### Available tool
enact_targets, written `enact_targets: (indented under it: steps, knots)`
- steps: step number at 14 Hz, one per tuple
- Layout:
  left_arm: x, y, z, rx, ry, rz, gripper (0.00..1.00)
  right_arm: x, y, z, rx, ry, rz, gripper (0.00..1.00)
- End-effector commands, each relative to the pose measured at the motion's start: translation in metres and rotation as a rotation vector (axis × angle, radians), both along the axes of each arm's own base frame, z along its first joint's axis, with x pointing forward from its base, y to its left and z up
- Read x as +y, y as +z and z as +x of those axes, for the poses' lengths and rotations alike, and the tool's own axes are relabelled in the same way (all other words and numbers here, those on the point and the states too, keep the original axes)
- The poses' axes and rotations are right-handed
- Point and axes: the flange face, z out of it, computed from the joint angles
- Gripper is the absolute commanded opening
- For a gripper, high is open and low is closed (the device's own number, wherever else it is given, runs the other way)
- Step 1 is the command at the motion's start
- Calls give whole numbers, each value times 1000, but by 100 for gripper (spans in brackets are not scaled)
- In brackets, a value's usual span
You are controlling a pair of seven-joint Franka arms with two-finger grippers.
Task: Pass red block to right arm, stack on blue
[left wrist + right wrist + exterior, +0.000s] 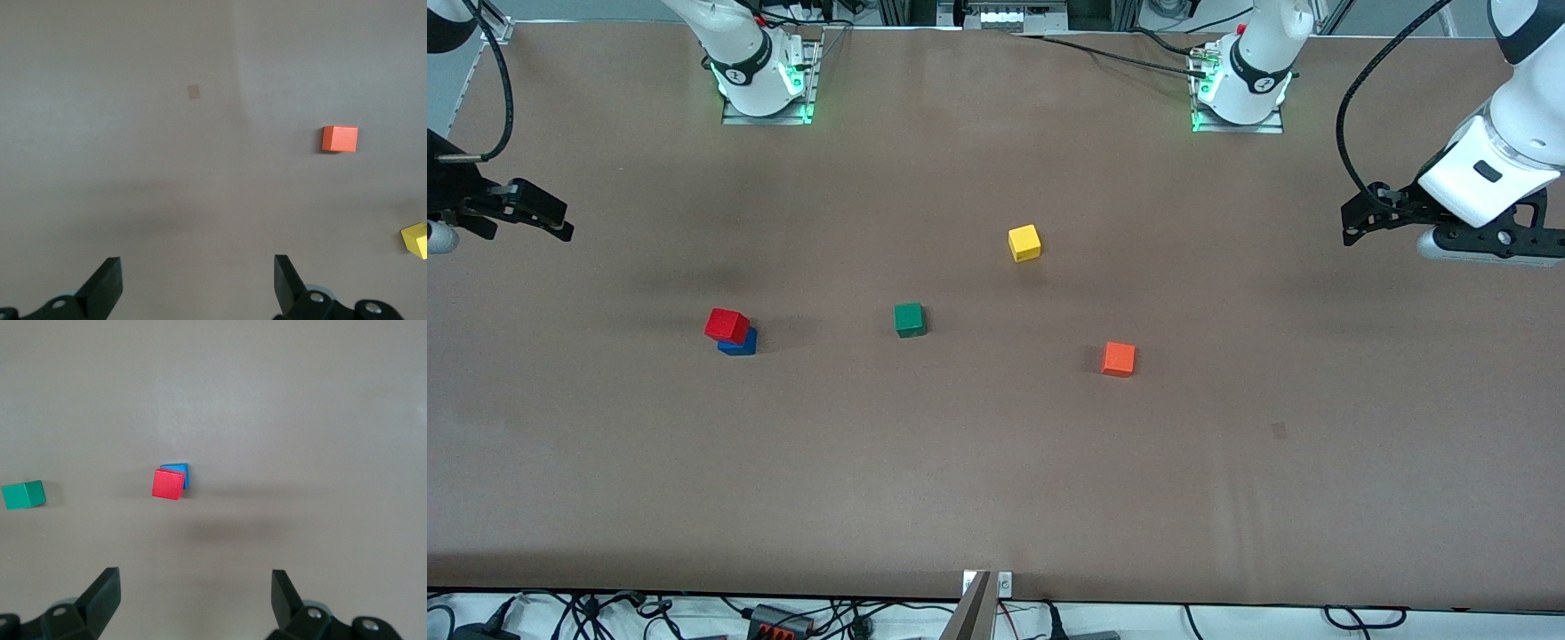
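Brown matting covers the whole table (pixel 996 498), its long edge nearest the front camera bare, with a tangle of cables below it; a small darker patch (pixel 1279 431) marks the mat toward the left arm's end. Taking the green cube (pixel 909 319) as landmark: the red block (pixel 727 325) sits on the blue cube (pixel 740 343) toward the right arm's end of the table from it, skewed so one blue edge shows; the yellow cube (pixel 1024 243) lies farther from the front camera and toward the left arm's end; the orange cube (pixel 1118 359) lies slightly nearer the camera, farther toward that same end; wide bare mat separates all of them. Right gripper (pixel 195 597) hangs over the mat at its own end, fingers spread wide with nothing between them; left gripper (pixel 198 283) hangs likewise over the mat at the left arm's end, fingers parted and holding nothing; both arms wait clear of the cubes. No writing can be read; each base collar bears only a small round mark.
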Motion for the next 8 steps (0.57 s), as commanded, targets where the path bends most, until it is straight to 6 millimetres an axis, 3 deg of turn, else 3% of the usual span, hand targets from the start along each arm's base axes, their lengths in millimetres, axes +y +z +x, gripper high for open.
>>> enact_targets:
  steps: [1,8]
  knots:
    - [8,-1,1,27,20,-1,100,2,4,-15,-20,15,5,100]
    - [7,2,-3,56,16,6,100,1,11,-30,-15,-4,6,100]
